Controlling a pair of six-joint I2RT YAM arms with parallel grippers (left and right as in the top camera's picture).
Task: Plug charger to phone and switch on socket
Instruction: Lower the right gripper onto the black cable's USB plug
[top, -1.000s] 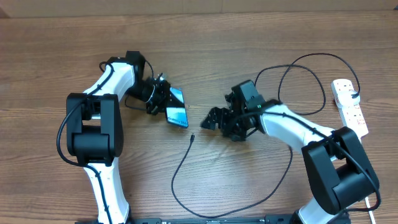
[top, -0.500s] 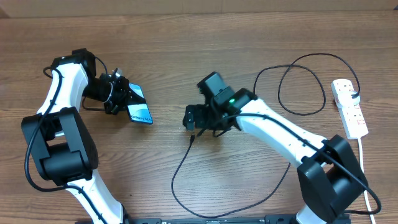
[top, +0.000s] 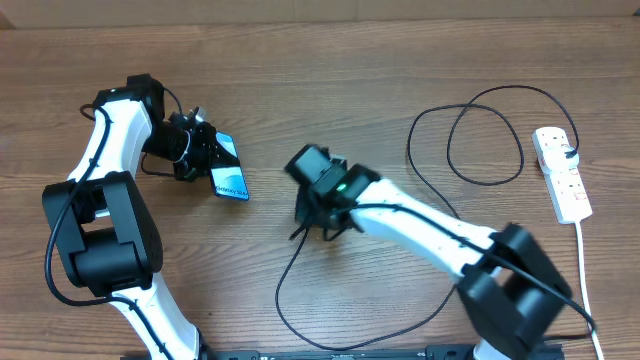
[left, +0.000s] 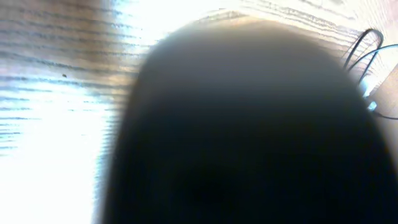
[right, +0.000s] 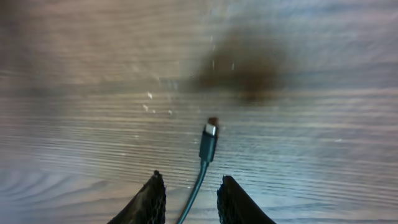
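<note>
- left gripper is pinching the phone, which is jutting toward 4 o'clock
- right gripper, jaws slightly spread, is straddling the charger, its tip pointing toward 12 o'clock

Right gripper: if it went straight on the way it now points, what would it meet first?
Probably the charger, whose cable runs between the right gripper fingers; then the table. Depth unclear.
</note>
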